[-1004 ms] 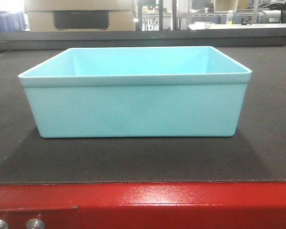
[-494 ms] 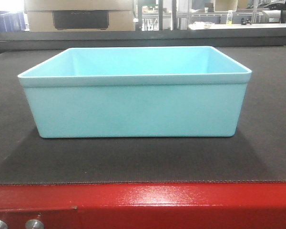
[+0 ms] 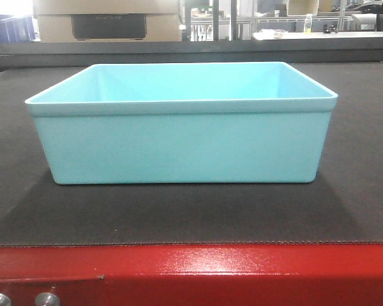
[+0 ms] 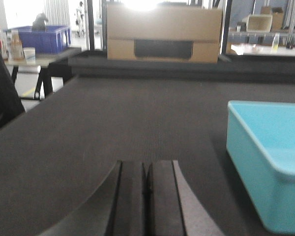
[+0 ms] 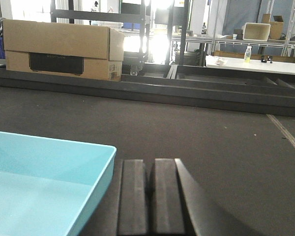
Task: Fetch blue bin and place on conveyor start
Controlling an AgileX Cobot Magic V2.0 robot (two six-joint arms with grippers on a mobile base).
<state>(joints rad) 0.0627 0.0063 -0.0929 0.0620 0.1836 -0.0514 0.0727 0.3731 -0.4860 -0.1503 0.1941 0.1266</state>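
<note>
My left jaws (image 4: 146,196) and right jaws (image 5: 148,196) are together, empty. The blue bin (image 3: 182,124) sits between them on the conveyor start (image 3: 179,213); I judge a careless sideways retreat could nudge it.

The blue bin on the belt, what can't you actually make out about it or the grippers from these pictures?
- Blue bin floor: front view, hidden by its near wall.
- Bin's full outline: both wrist views, cut off by the frame edges.
- Left gripper and right gripper: shut, empty; bases cut off by the bottom edge.
- Conveyor start red frame: lower part cut off.
- Cardboard box top: left wrist view, washed out by glare.
</note>
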